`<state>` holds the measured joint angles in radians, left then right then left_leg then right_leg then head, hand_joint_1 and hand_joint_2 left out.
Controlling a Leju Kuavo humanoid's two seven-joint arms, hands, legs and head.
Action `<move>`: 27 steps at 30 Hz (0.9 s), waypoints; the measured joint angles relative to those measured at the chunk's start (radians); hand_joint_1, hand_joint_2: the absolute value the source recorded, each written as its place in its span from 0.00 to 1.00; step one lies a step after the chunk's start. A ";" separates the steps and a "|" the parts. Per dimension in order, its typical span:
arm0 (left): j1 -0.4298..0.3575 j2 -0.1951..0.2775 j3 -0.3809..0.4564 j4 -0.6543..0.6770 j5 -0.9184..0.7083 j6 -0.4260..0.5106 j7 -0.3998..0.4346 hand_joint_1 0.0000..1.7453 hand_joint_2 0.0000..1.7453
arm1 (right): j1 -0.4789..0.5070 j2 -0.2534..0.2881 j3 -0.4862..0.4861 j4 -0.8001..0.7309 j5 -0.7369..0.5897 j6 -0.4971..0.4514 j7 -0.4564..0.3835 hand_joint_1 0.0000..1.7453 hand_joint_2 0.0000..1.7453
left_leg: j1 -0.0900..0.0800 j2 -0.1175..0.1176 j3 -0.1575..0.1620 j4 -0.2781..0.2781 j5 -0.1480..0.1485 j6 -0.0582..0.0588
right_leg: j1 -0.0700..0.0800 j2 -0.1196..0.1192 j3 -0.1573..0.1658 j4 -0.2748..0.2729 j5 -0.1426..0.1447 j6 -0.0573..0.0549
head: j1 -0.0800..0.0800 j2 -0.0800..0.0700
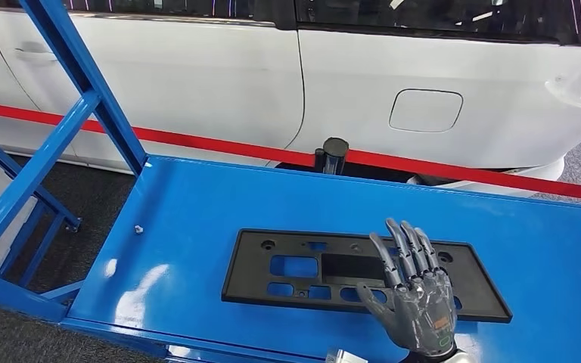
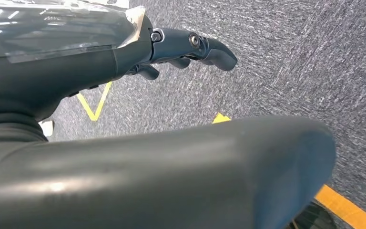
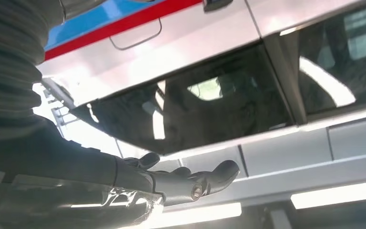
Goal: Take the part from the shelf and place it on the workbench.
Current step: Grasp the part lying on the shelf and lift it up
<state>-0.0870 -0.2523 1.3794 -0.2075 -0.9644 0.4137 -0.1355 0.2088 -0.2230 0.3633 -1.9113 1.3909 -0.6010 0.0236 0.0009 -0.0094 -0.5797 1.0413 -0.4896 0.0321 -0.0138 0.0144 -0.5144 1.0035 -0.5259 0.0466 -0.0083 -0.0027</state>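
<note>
Fingers (image 1: pixel 402 246) of the right hand (image 1: pixel 414 296) are spread and holding nothing, extended over the near right portion of the black part (image 1: pixel 302 268) (contact cannot be confirmed), which lies flat on the blue workbench (image 1: pixel 197 204); left hand (image 2: pixel 190 50) hangs empty, fingers open and extended.

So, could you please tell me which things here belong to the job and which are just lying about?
Part of the job:
- black part, lying flat on the workbench
- blue workbench
- right hand, fingers spread above the part, holding nothing
- left hand, hanging over the floor, holding nothing

Just lying about:
- white car behind
- small bolt on the workbench
- blue frame
</note>
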 joint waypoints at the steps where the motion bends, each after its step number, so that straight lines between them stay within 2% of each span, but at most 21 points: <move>1: 0.000 -0.001 0.000 0.000 0.003 0.000 -0.003 0.00 0.00 | 0.003 0.000 -0.009 -0.009 -0.001 -0.009 0.000 0.00 1.00 | 0.003 0.001 0.006 -0.011 0.005 0.007 | 0.000 0.000 0.004 -0.005 0.002 0.005 | 0.000 0.000; 3: 0.000 -0.003 0.000 0.000 0.005 -0.007 -0.009 0.00 0.00 | 0.007 0.000 -0.028 -0.023 0.002 -0.028 0.000 0.00 1.00 | 0.010 0.004 0.026 -0.046 0.024 0.021 | -0.001 -0.003 0.002 0.010 -0.008 0.009 | 0.002 0.000; 4: -0.001 -0.004 0.000 0.000 0.006 -0.020 -0.015 0.00 0.00 | 0.009 0.002 -0.037 -0.028 0.009 -0.037 0.000 0.00 1.00 | 0.015 0.006 0.035 -0.062 0.032 0.023 | 0.000 -0.004 -0.014 0.046 -0.027 0.004 | 0.005 0.000; 6: 0.000 -0.003 0.000 0.000 0.008 -0.059 -0.028 0.00 0.00 | 0.017 0.008 -0.054 -0.035 0.034 -0.055 -0.001 0.00 1.00 | 0.017 0.009 0.039 -0.072 0.038 0.025 | -0.005 -0.005 -0.076 0.166 -0.078 -0.004 | 0.009 0.000; 7: 0.000 -0.002 0.000 0.000 0.008 -0.077 -0.032 0.00 0.00 | 0.023 0.014 -0.061 -0.041 0.049 -0.062 0.000 0.00 1.00 | 0.018 0.010 0.038 -0.071 0.038 0.022 | -0.009 -0.005 -0.104 0.219 -0.093 -0.002 | 0.009 0.000; 8: 0.001 0.000 0.000 0.000 0.008 -0.090 -0.034 0.00 0.00 | 0.028 0.019 -0.068 -0.047 0.064 -0.068 0.000 0.00 1.00 | 0.020 0.010 0.038 -0.070 0.038 0.018 | -0.015 -0.005 -0.117 0.241 -0.094 0.006 | 0.009 0.000; 9: 0.002 0.003 0.000 0.000 0.008 -0.100 -0.035 0.00 0.00 | 0.032 0.026 -0.075 -0.054 0.077 -0.075 0.003 0.00 1.00 | 0.025 0.009 0.037 -0.068 0.037 0.012 | -0.022 -0.006 -0.111 0.224 -0.078 0.019 | 0.009 0.000; 11: 0.004 0.008 0.000 -0.001 0.008 -0.112 -0.035 0.00 0.00 | 0.034 0.039 -0.089 -0.071 0.099 -0.085 0.009 0.00 1.00 | 0.035 0.008 0.034 -0.055 0.031 -0.009 | -0.038 -0.011 -0.059 0.111 -0.022 0.053 | 0.010 0.000; 12: 0.004 0.011 0.000 -0.002 0.008 -0.116 -0.035 0.00 0.00 | 0.035 0.047 -0.097 -0.079 0.109 -0.089 0.012 0.00 1.00 | 0.038 0.007 0.030 -0.044 0.025 -0.021 | -0.042 -0.012 -0.038 0.060 0.000 0.063 | 0.013 0.000; 13: 0.004 0.014 0.000 -0.003 0.008 -0.118 -0.035 0.00 0.00 | 0.037 0.055 -0.105 -0.088 0.120 -0.091 0.014 0.00 1.00 | 0.039 0.005 0.026 -0.034 0.020 -0.033 | -0.045 -0.012 -0.025 0.032 0.013 0.063 | 0.015 0.000; 14: 0.004 0.016 0.000 -0.004 0.007 -0.120 -0.035 0.00 0.00 | 0.039 0.065 -0.112 -0.097 0.131 -0.093 0.016 0.00 1.00 | 0.038 0.004 0.022 -0.027 0.018 -0.042 | -0.044 -0.011 -0.024 0.026 0.016 0.056 | 0.016 0.000; 15: 0.004 0.017 0.000 -0.004 0.006 -0.121 -0.034 0.00 0.00 | 0.041 0.074 -0.119 -0.105 0.141 -0.093 0.017 0.00 1.00 | 0.038 0.003 0.020 -0.025 0.019 -0.048 | -0.042 -0.008 -0.029 0.033 0.018 0.043 | 0.016 0.000; 17: 0.005 0.019 0.000 -0.004 0.005 -0.123 -0.034 0.00 0.00 | 0.044 0.092 -0.129 -0.122 0.158 -0.090 0.019 0.00 1.00 | 0.041 0.004 0.015 -0.022 0.017 -0.053 | -0.040 -0.007 -0.038 0.041 0.021 0.022 | 0.010 0.000; 18: 0.005 0.020 0.000 -0.004 0.004 -0.123 -0.034 0.00 0.00 | 0.044 0.100 -0.133 -0.131 0.165 -0.086 0.019 0.00 1.00 | 0.042 0.006 0.006 -0.004 0.002 -0.054 | -0.038 -0.008 -0.043 0.041 0.024 0.013 | 0.009 0.000; 19: 0.005 0.021 0.000 -0.004 0.004 -0.124 -0.035 0.00 0.00 | 0.045 0.108 -0.137 -0.138 0.171 -0.081 0.019 0.00 1.00 | 0.041 0.007 -0.012 0.034 -0.027 -0.053 | -0.036 -0.008 -0.048 0.041 0.027 0.003 | 0.006 0.000; 21: 0.005 0.021 0.000 -0.005 0.004 -0.126 -0.035 0.00 0.00 | 0.047 0.121 -0.142 -0.149 0.178 -0.072 0.018 0.00 1.00 | 0.036 0.008 -0.069 0.163 -0.100 -0.050 | -0.027 -0.011 -0.058 0.041 0.033 -0.012 | 0.004 0.000; 22: 0.005 0.021 0.000 -0.005 0.004 -0.127 -0.036 0.00 0.00 | 0.048 0.127 -0.144 -0.152 0.179 -0.070 0.017 0.00 1.00 | 0.033 0.008 -0.096 0.226 -0.127 -0.046 | -0.021 -0.012 -0.064 0.041 0.036 -0.017 | 0.003 0.000; 23: 0.005 0.021 0.000 -0.005 0.004 -0.128 -0.036 0.00 0.00 | 0.050 0.131 -0.145 -0.153 0.180 -0.069 0.017 0.00 1.00 | 0.029 0.007 -0.109 0.262 -0.137 -0.040 | -0.014 -0.013 -0.069 0.041 0.039 -0.022 | 0.003 0.000; 24: 0.005 0.021 0.000 -0.005 0.004 -0.130 -0.036 0.00 0.00 | 0.051 0.134 -0.146 -0.154 0.180 -0.069 0.016 0.00 1.00 | 0.024 0.007 -0.104 0.261 -0.129 -0.030 | -0.007 -0.013 -0.072 0.041 0.042 -0.026 | 0.003 0.000; 25: 0.005 0.021 0.000 -0.005 0.004 -0.132 -0.036 0.00 0.00 | 0.051 0.137 -0.147 -0.156 0.180 -0.068 0.016 0.00 1.00 | 0.018 0.007 -0.078 0.219 -0.104 -0.017 | -0.001 -0.013 -0.074 0.041 0.044 -0.029 | 0.003 0.000; 27: 0.004 0.023 0.000 -0.005 0.004 -0.134 -0.037 0.00 0.00 | 0.052 0.143 -0.149 -0.160 0.180 -0.068 0.016 0.00 1.00 | 0.002 0.009 0.002 0.084 -0.054 0.013 | 0.008 -0.012 -0.074 0.041 0.048 -0.032 | 0.004 0.000</move>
<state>-0.0833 -0.2294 1.3794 -0.2126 -0.9602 0.2796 -0.1726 0.2610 -0.0803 0.2143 -2.0715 1.5709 -0.6692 0.0395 0.0027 -0.0009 -0.5780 1.1256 -0.5439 0.0455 -0.0061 0.0020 -0.5883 1.0447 -0.4783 0.0145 -0.0044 -0.0027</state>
